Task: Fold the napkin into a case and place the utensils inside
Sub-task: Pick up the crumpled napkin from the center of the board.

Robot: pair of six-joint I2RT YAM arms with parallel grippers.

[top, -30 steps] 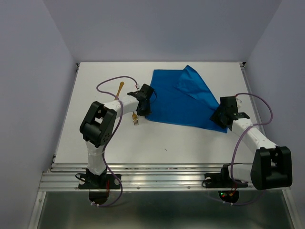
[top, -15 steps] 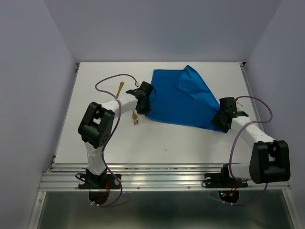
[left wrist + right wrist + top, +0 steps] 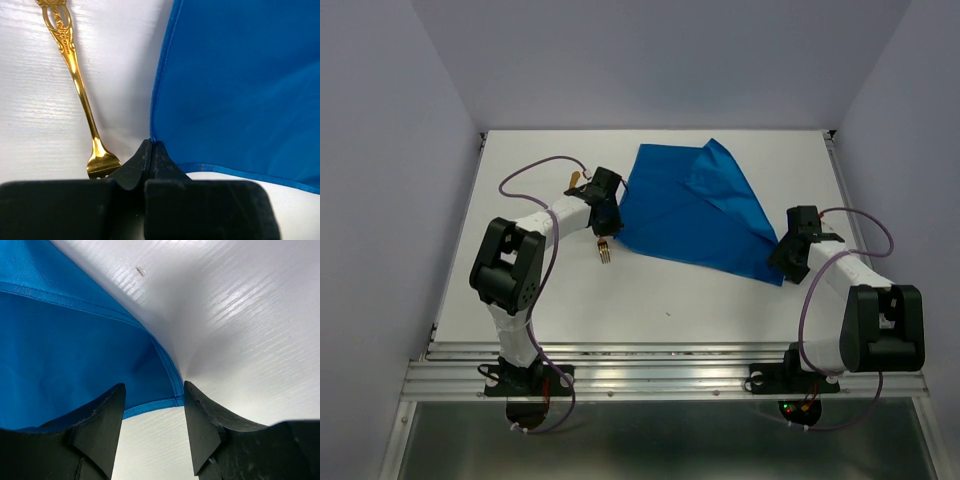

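The bright blue napkin [image 3: 695, 205] lies partly folded on the white table [image 3: 720, 300]. My left gripper [image 3: 615, 228] is shut on its near left corner; the wrist view shows the fingertips [image 3: 151, 146] closed, with the napkin's corner [image 3: 240, 85] pinched between them. A golden fork [image 3: 606, 251] lies just left of that corner, and its tines are beside my fingers [image 3: 80, 95]. A second golden utensil [image 3: 576, 180] shows behind the left arm. My right gripper [image 3: 782, 264] is open and low at the napkin's near right corner [image 3: 172, 390], which lies between the tips [image 3: 152, 400].
Purple cables loop over both arms. The table's raised rim [image 3: 460, 230] runs along the left side, and metal rails [image 3: 650, 365] run along the near edge. Grey walls close in the back and sides.
My left gripper has moved left, pulling the napkin's near left corner with it. My right gripper has moved nearer and slightly right, so the near right corner now shows.
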